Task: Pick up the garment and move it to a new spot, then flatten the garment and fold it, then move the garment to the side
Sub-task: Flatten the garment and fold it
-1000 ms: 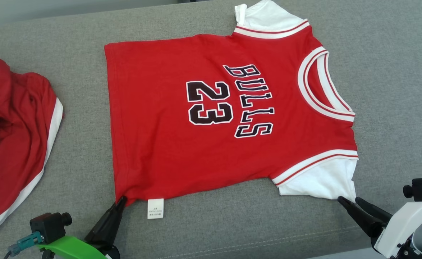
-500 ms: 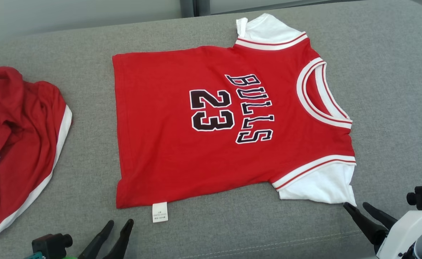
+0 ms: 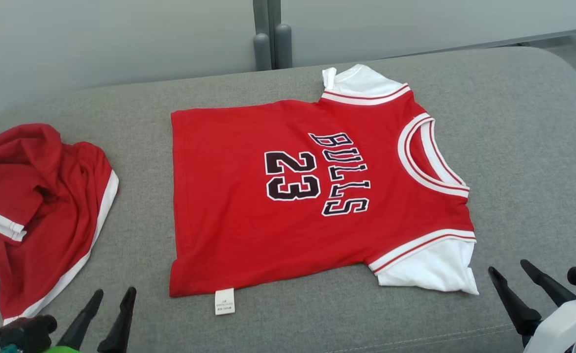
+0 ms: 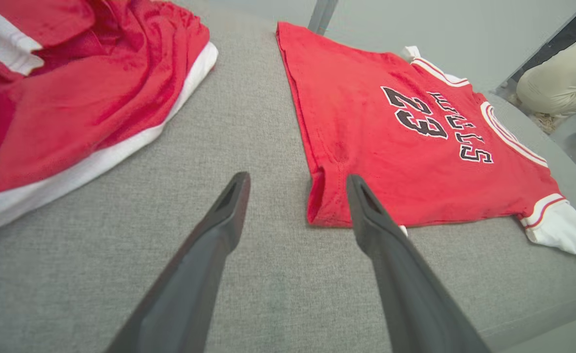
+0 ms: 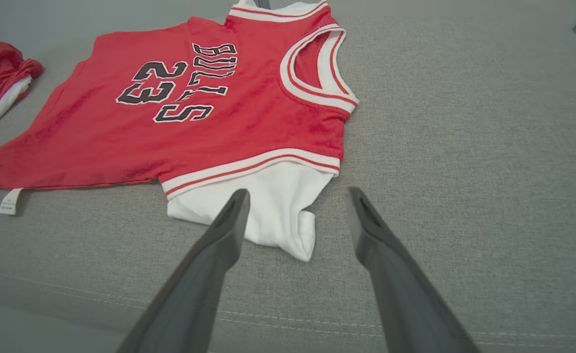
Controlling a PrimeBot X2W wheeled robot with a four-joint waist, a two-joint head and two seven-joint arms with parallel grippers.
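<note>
On grey cushion [image 3: 513, 147], jersey [image 3: 248, 220] lies flat; both pincers gape, empty.

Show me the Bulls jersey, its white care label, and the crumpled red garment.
Bulls jersey [image 3: 229, 196]: head view, plain red cloth between hem and number.
care label [image 3: 224, 301]: head view, middle of the white tag.
crumpled red garment [image 3: 38, 206]: head view, red folds near its middle.

The red "BULLS 23" jersey [image 3: 248, 215] lies flat on the grey fabric surface [image 3: 528, 162], neckline to the right, with a white care label [image 3: 224, 301] at its near hem. The left pincer [image 3: 115, 291] and right pincer [image 3: 507, 266] stand clear of it, fingers apart, empty. A crumpled red garment [image 3: 38, 206] with white trim lies at far left, apart from the jersey.
</note>
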